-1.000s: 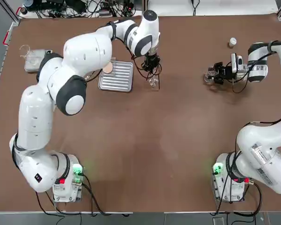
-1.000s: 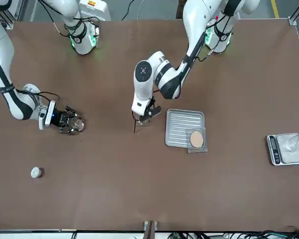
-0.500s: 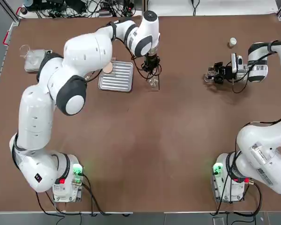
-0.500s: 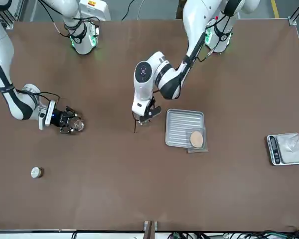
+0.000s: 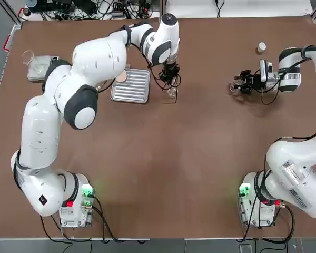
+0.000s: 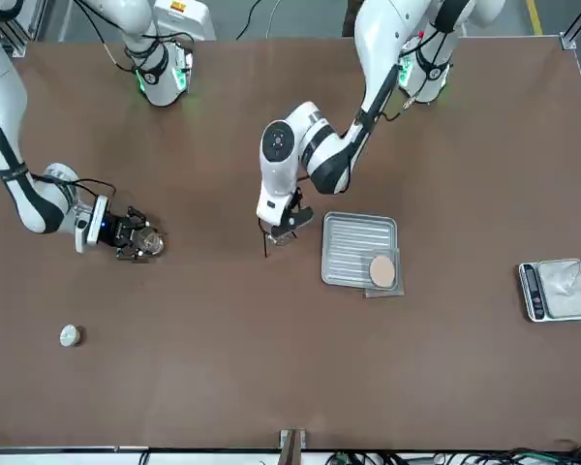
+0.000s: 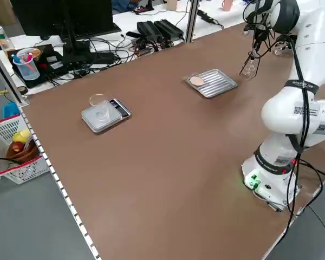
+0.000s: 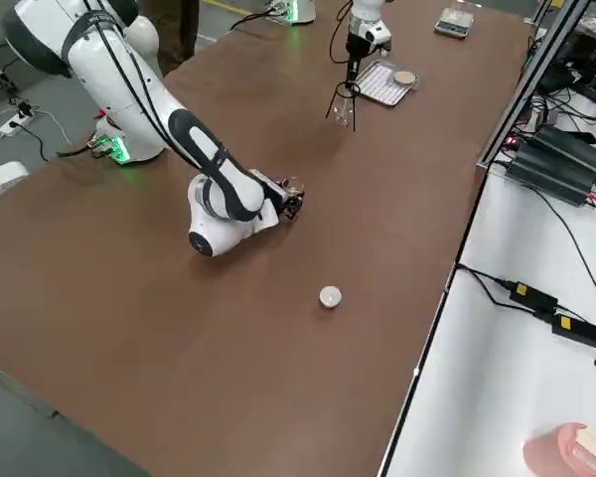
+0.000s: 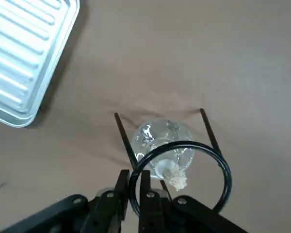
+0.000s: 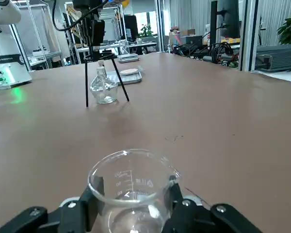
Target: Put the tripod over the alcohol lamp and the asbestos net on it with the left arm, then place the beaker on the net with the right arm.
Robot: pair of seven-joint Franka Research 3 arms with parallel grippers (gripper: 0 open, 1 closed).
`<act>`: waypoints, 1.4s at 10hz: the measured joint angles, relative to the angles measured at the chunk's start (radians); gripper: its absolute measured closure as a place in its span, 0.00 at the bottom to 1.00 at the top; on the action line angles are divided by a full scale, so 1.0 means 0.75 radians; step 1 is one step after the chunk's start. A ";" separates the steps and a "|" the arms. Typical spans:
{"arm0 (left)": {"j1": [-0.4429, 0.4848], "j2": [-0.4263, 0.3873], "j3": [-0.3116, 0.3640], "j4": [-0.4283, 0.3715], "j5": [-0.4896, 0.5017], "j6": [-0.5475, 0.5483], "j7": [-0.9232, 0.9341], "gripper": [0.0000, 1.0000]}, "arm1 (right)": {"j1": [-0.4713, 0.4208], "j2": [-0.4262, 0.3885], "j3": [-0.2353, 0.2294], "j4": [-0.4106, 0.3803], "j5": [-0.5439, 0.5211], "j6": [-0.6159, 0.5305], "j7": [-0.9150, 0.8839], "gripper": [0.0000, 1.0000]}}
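Straddling one side of the ring, the left gripper [image 9: 133,174] stands slightly parted, seemingly clear of the wire. The tripod [image 9: 227,179] rises upright around the alcohol lamp [image 9: 157,135]. The asbestos net [image 6: 382,271] lies to the robot's left, overlapping the ribbed tray [image 6: 353,242], nearer the left arm. The right gripper [image 10: 136,183] clasps the beaker [image 10: 131,201], well apart.

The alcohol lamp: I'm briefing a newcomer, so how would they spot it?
Find the ribbed metal tray. In the top view, the squat clear-glass lamp is to its right, among the black tripod's legs. Unlike the beaker, it has a pale wick.
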 joint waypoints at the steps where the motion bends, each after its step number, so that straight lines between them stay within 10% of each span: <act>1: 0.000 0.005 0.000 0.000 0.000 0.000 0.000 0.86 | 0.000 0.000 0.000 0.000 0.000 0.000 0.000 0.41; 14: 0.006 0.008 0.001 0.012 0.000 0.030 -0.002 0.92 | 0.000 0.000 0.001 0.000 -0.001 0.000 0.000 0.41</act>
